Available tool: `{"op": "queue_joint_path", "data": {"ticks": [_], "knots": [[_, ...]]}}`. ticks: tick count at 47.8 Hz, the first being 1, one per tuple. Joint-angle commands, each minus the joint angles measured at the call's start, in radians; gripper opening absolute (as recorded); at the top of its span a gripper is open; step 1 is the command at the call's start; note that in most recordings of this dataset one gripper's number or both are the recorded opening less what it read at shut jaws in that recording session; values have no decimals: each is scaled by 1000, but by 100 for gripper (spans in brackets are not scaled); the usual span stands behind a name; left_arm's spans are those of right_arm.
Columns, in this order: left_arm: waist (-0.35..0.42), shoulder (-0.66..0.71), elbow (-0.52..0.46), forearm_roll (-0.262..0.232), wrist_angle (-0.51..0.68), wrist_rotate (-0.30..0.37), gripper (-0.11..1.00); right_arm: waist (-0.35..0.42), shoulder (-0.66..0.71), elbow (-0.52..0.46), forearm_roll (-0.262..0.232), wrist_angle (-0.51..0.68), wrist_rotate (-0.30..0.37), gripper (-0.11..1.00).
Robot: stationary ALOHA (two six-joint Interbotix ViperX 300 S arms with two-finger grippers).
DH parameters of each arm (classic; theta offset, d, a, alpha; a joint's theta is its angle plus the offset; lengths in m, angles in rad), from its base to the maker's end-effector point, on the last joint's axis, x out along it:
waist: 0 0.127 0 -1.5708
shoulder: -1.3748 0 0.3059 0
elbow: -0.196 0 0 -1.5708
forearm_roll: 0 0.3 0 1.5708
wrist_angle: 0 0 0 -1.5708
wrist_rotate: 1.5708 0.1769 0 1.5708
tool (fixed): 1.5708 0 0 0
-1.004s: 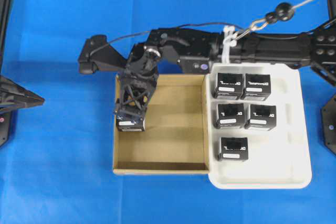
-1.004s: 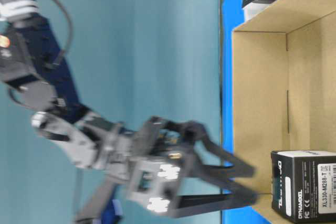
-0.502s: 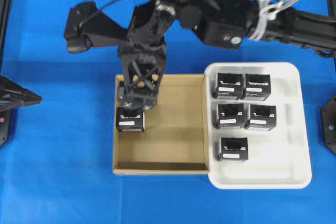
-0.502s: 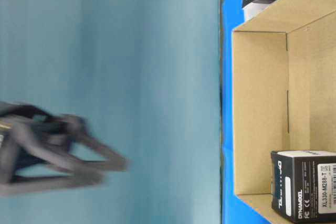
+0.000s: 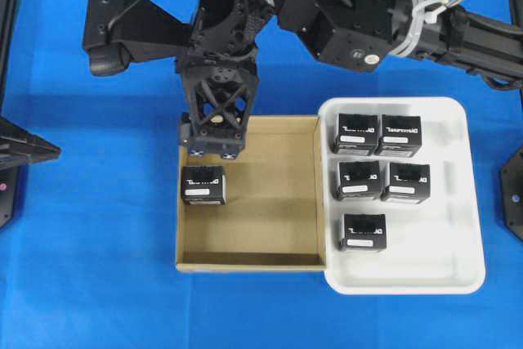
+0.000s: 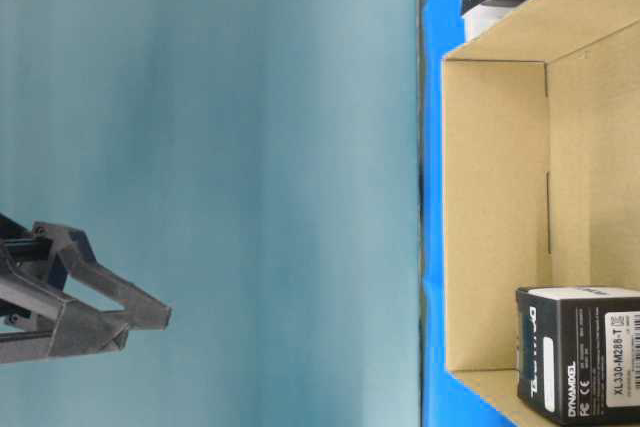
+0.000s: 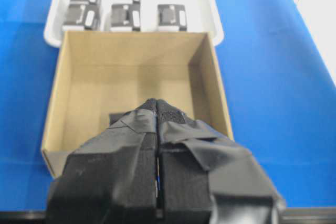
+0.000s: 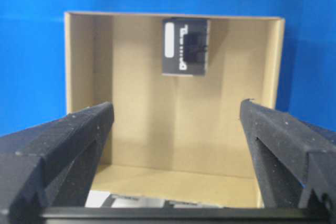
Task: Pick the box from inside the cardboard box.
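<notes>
One small black box (image 5: 203, 185) lies inside the tan cardboard box (image 5: 270, 226), against its left wall. It also shows in the right wrist view (image 8: 185, 47) and the table-level view (image 6: 580, 357). My right gripper (image 5: 212, 148) reaches across and hangs open and empty, high above the carton's back-left corner, just behind the box. Its fingers stand wide apart (image 8: 177, 104). My left gripper (image 7: 157, 104) is shut and empty, off the carton's left side (image 5: 49, 151). It hides most of the box in its own view.
A white plastic tray (image 5: 458, 267) touches the carton's right wall and holds several more black boxes (image 5: 357, 134). Blue cloth (image 5: 98, 284) covers the table. The right arm's body (image 5: 343, 22) spans the back of the scene.
My right gripper has risen from around the black box and drawn back over the carton's rear edge, still open. The box stays in the carton. The left arm has moved only slightly.
</notes>
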Motion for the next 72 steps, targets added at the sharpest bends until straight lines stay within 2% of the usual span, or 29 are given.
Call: {"op": "queue_joint_path", "data": {"ticks": [1,7,18,33,41,72], "knots": [[0,8,-29,2,6,0,-7,8,-3,11,-12,-9,0,100],[0,6,-29,2,8,0,-7,25,11,84,-40,-55,-5,100],[-3,6,-31,3,8,-3,-7,64,15,258,-94,-241,-3,100],[-11,8,-29,2,8,-3,-7,92,21,443,-98,-367,0,100],[-14,6,-29,2,8,-12,-7,106,44,459,-98,-420,2,100],[-15,6,-31,2,8,-25,-7,95,118,446,-109,-503,2,100]]}}
